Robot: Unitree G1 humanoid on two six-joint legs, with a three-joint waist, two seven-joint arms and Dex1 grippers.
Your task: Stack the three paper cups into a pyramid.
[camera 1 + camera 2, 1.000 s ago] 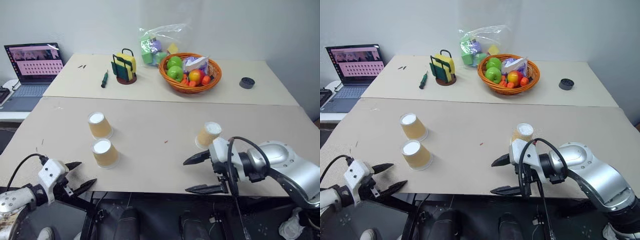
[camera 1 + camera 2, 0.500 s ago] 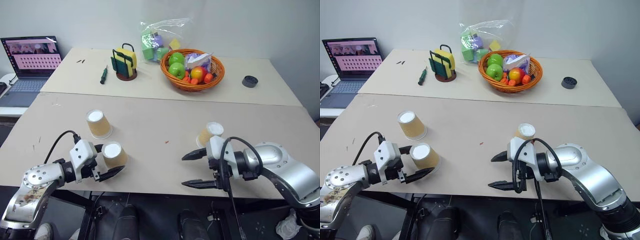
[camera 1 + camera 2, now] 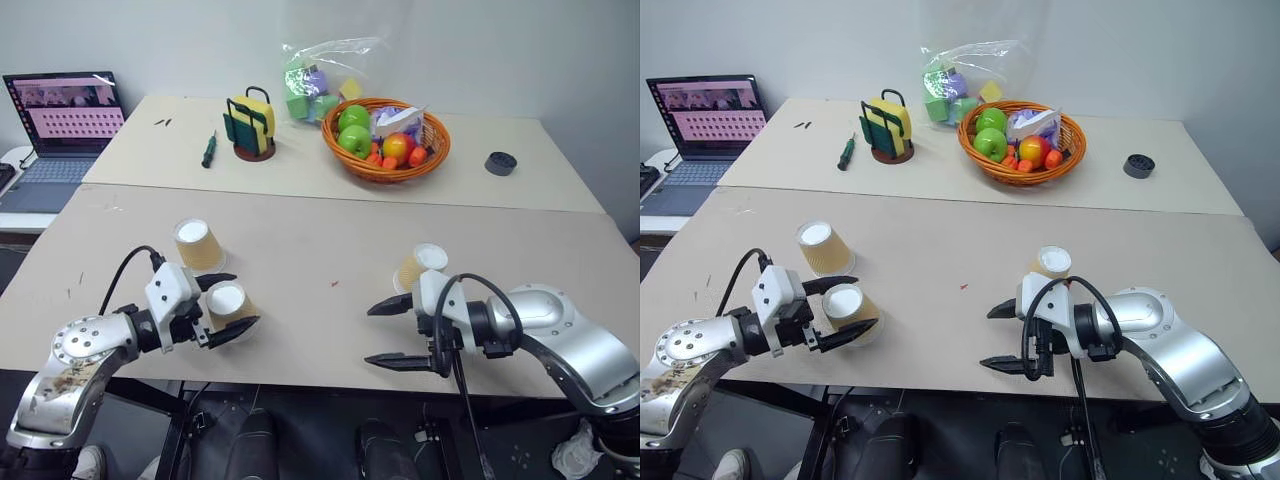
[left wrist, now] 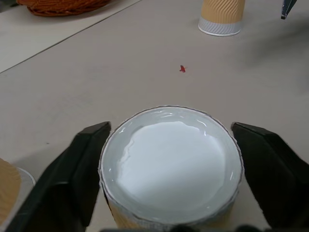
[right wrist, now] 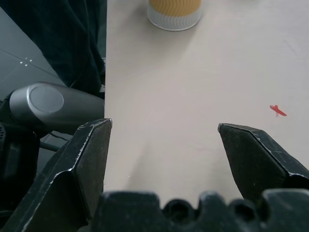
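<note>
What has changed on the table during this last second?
The left gripper came up from the table's near edge and brought its open fingers around the nearer tan ribbed paper cup on the left; whether they press it is unclear. The right gripper stayed open and empty. The other two tan paper cups kept their places.

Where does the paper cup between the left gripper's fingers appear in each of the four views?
Left eye view: the near-left cup sits lower left, in the left gripper.
Right eye view: lower left.
Left wrist view: close up, base toward the camera, between the two fingers.
Right wrist view: probably the cup far ahead of that gripper, by the table's front edge.
Shared landmark: the red speck on the table.
</note>
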